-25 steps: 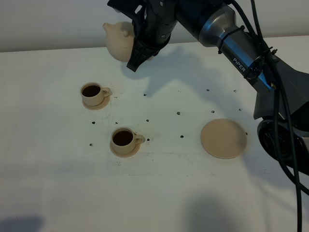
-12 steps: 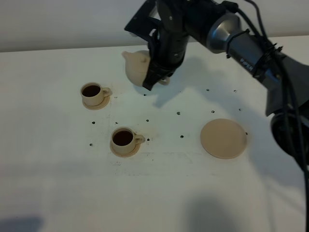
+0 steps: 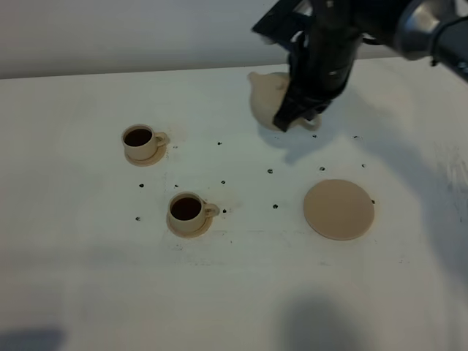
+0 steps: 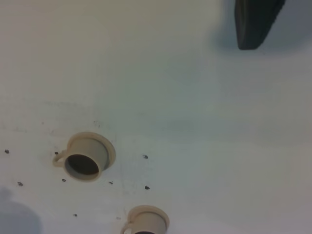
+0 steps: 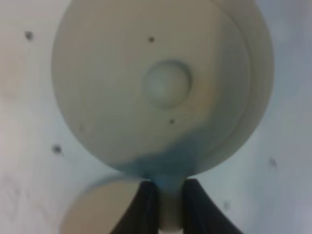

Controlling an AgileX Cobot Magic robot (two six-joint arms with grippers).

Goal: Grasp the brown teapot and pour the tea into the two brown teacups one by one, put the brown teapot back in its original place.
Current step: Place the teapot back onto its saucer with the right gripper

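My right gripper point(image 3: 306, 117) is shut on the loop handle of the brown teapot point(image 3: 265, 99) and holds it upright above the table, back from the large round saucer point(image 3: 338, 209). In the right wrist view the fingers point(image 5: 146, 204) clamp the handle, the teapot lid point(image 5: 165, 90) fills the frame, and the large saucer point(image 5: 100, 207) shows below it. The two brown teacups point(image 3: 139, 140) point(image 3: 186, 210) stand on their small saucers at the left, both holding dark tea. They also show in the left wrist view point(image 4: 85, 157) point(image 4: 146, 222). Only one dark finger point(image 4: 256, 22) of my left gripper shows.
The white table point(image 3: 241, 292) carries several small dark specks between the cups and the large saucer. A pale wall runs along the table's back edge. The right arm point(image 3: 409, 22) reaches in from the back right.
My right arm has carried the teapot to the right, from behind the far cup to a spot behind and to the left of the large saucer. The cups and saucers have not moved.
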